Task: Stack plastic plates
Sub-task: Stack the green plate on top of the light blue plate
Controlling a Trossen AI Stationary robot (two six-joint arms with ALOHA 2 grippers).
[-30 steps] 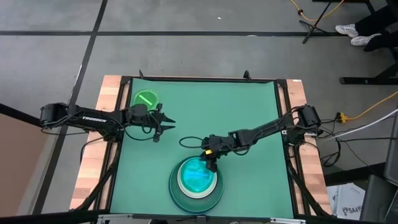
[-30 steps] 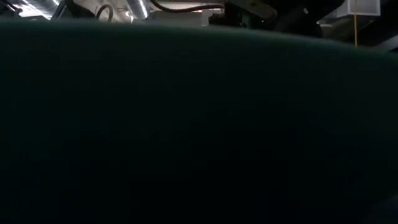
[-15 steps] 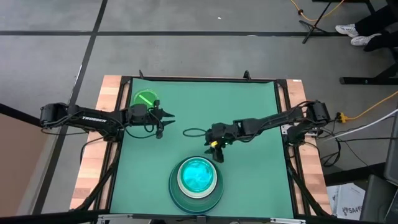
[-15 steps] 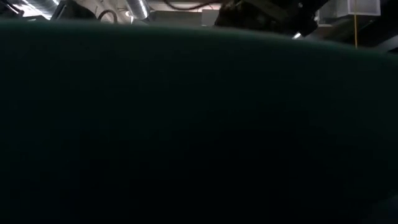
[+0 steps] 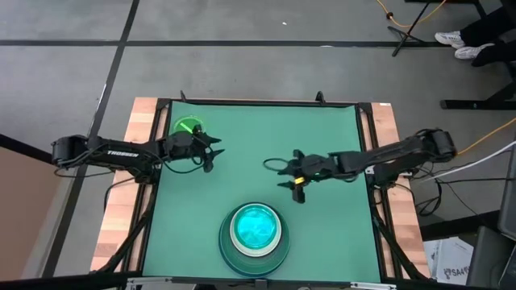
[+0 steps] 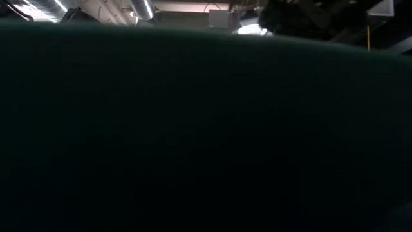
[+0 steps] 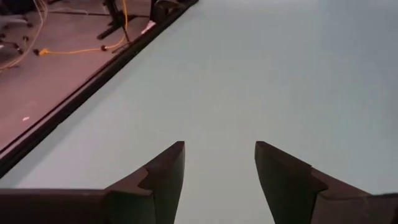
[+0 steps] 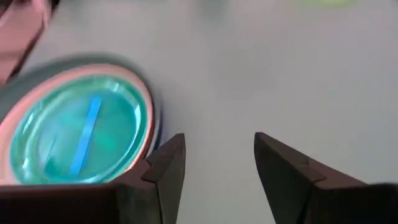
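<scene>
A grey floor crossed by dark lines surrounds the bench (image 5: 322, 129), a green mat edged in pale wood. The low view is almost wholly dark and shows only ceiling fittings along its top.

The left gripper (image 5: 214, 152) hangs left of centre in the high view, its fingers (image 7: 166, 177) spread with nothing between them, only bare mat ahead. White lettering reading "TROSSEN" runs along the left arm (image 5: 113, 151). Just behind that gripper, at the upper left of the mat, lies one small translucent bright green round plastic plate (image 5: 188, 126), partly hidden by the arm.

The right gripper (image 5: 292, 174) hovers right of centre, spread and empty, apart from the stack (image 5: 255, 236) at lower centre. The stack shows a dark green rim outermost, a white ring inside it and a translucent cyan plate (image 8: 78, 132) on top; how many plates lie between cannot be counted.
</scene>
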